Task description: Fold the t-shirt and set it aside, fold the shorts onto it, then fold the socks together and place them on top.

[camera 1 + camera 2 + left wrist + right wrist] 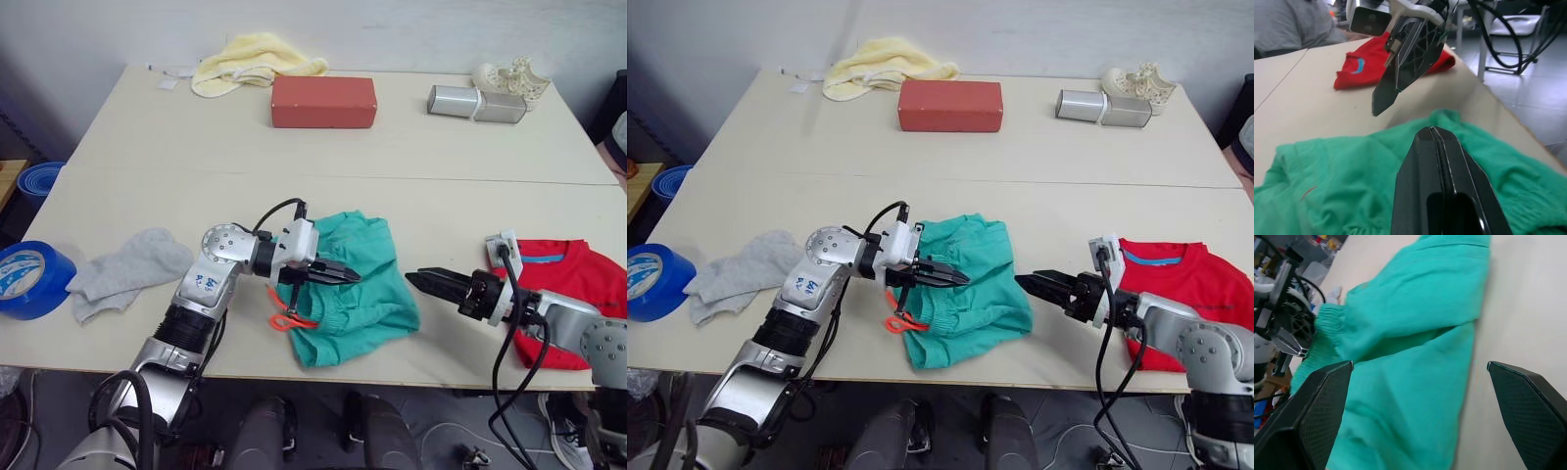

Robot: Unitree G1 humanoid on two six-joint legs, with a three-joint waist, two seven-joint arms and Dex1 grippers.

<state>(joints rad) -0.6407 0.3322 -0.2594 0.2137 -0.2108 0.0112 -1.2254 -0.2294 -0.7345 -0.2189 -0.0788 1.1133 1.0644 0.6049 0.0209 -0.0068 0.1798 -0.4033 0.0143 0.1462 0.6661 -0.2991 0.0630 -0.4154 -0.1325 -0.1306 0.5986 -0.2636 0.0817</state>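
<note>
A: Status on the shorts [348, 289]?
B: Teal soft knit, crumpled in a rough folded heap at the table's [411, 157] near edge, centre. Ribbed gathered waistband faces the left arm; neon orange drawstring [286, 318] loops out just past the edge.
A: Left gripper [348, 275]?
B: Over the waistband end, the two black fingers pressed flat together, nothing pinched between them that I can see.
A: Right gripper [416, 279]?
B: Spread wide, wedge-shaped textured fingers, just beside the shorts' other edge, holding nothing.
A: Rest?
B: T-shirt [568, 279] folded, red cotton, blue collar band up, near the right edge. Socks [122, 272], grey knit, lie limp well to the left, beside a blue tape roll [29, 279]. Far side: red block [323, 102], pale yellow cloth [250, 59].
</note>
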